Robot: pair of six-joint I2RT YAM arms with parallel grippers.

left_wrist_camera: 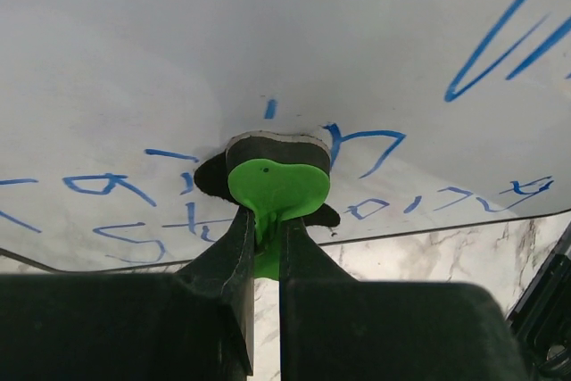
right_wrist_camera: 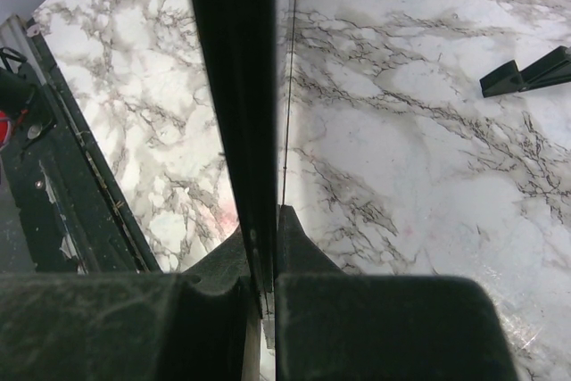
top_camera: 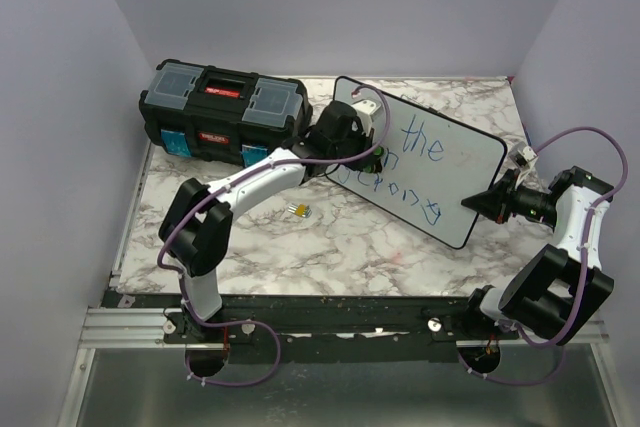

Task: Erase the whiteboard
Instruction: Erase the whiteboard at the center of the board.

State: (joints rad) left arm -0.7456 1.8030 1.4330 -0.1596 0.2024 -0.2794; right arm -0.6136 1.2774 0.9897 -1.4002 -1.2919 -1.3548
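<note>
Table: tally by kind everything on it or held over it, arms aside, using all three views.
whiteboard: 1
black toolbox: 1
green-handled eraser, held in the left claw: 1
small yellow item, too small to identify: 1
Total: 4

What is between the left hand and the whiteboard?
A green eraser with a grey pad, pinched in the left hand. Its pad seems pressed against the whiteboard. The left wrist view shows it.
</note>
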